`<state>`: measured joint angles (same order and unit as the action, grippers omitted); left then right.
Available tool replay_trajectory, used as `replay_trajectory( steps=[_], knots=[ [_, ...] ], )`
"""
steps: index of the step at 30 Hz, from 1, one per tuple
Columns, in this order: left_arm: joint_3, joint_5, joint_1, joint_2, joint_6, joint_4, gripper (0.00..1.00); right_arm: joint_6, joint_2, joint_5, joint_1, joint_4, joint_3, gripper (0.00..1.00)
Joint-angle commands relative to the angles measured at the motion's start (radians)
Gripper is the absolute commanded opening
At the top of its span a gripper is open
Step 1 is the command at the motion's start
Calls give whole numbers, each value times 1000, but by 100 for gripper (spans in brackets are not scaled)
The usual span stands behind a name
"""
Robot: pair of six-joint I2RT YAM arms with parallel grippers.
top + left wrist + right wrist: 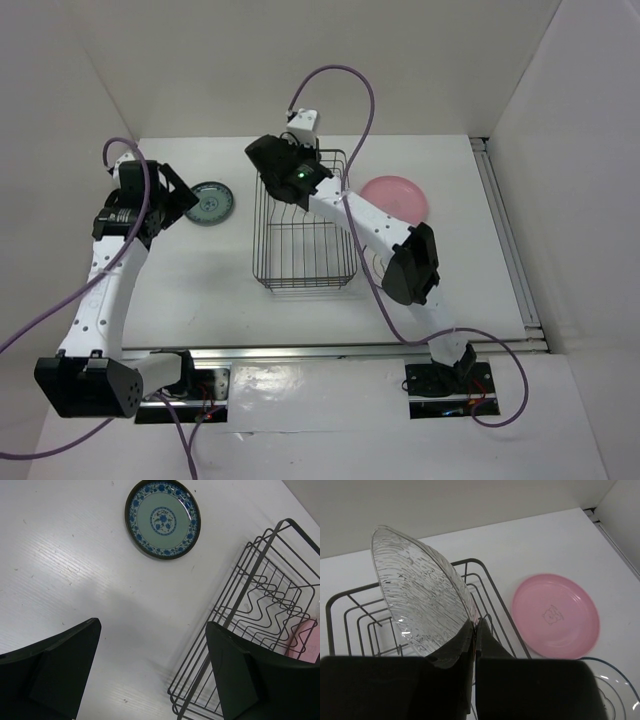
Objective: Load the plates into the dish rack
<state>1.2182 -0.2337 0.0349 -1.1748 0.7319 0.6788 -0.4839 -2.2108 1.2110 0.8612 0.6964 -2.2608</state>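
Pinching the glass plate by its lower rim, the right gripper has it clamped tight. The fingers are closed on the edge, and the plate stands up on edge, leaning a touch to one side. It hangs over the far end of the dish rack, above the wires and not yet down among them.

That's the relation that counts. The slots lie below the plate, and the rack's long side runs near to far on the table. So the plate wants to go down edge-first with its face across that line. Whether it's squared up to a slot I can't say for sure, because the fingers block the view of the prongs right under it. The right arm is stretched well forward, elbow by the rack's near right corner, wrist reaching over the basket.

Over on the other side, the left gripper hovers with fingers wide apart, holding nothing. It sits above bare table just left of the teal plate, on the side away from the rack. That teal plate lies flat just left of the rack, and the left arm is clearly the nearer one for it. The pink plate lies flat to the right of the rack, and a paler plate peeks in nearer the right arm.
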Motion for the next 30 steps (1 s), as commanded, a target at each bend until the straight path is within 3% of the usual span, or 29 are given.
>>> replay_trajectory(
  steps=[1,9,17,30],
  knots=[
    [-2,-10,5,43,-23,-33,100,-33,-26,87,38,34,-75,0],
    [-11,22,54,64,-5,-33,100,-145,-84,151,85,81,-147,0],
    [-11,53,54,64,-15,-42,100,-289,-81,142,94,161,-106,0],
    [-11,89,54,64,-25,-51,100,-289,-133,162,85,147,-94,0]
  ],
)
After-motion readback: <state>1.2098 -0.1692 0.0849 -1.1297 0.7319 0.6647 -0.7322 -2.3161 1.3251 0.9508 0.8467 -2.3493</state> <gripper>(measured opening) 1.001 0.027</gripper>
